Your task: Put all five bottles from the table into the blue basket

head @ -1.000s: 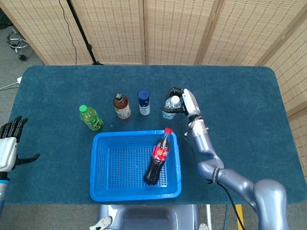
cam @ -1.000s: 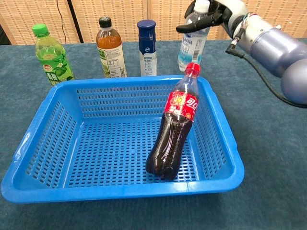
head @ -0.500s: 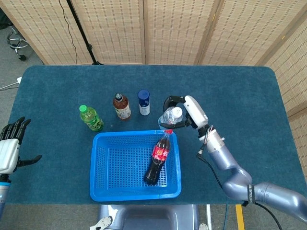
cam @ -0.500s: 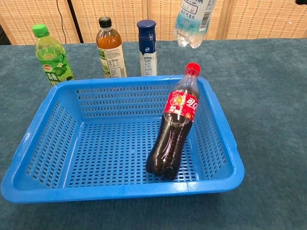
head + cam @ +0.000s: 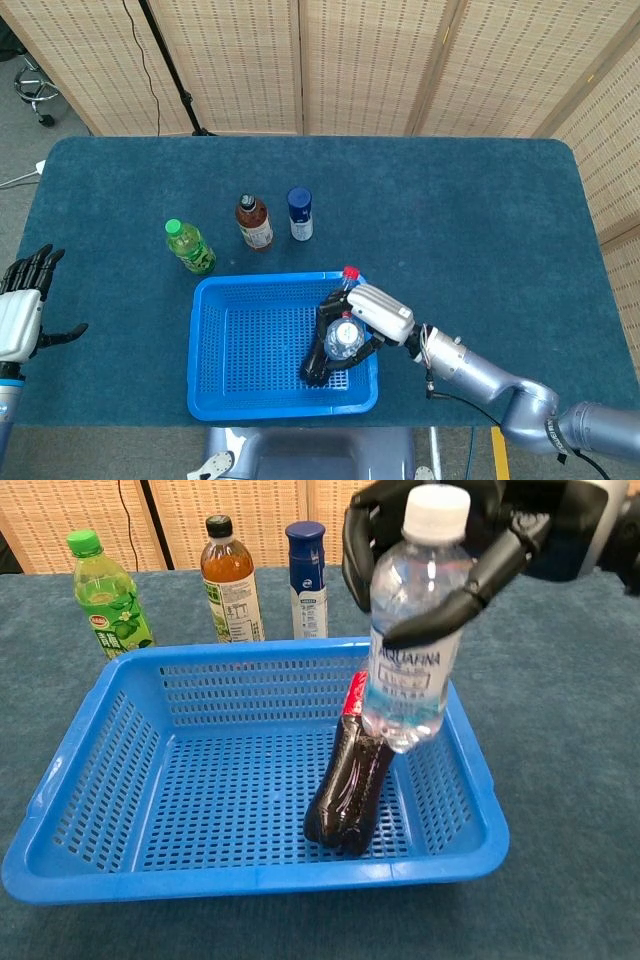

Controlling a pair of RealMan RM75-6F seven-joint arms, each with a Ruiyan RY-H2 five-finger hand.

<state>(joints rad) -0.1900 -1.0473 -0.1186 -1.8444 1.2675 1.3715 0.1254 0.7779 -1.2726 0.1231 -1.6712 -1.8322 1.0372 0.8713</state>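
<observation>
The right hand [image 5: 470,540] grips the water bottle [image 5: 412,640] above the blue basket [image 5: 90,770]; the left hand [image 5: 25,300] seems open.

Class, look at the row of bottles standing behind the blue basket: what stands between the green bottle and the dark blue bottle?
The brown tea bottle stands between the green bottle and the dark blue bottle; both views show it.

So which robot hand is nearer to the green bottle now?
Left. The left robot hand waits open at the table's edge beside the green bottle; the right robot hand holds the water bottle above the basket.
</observation>
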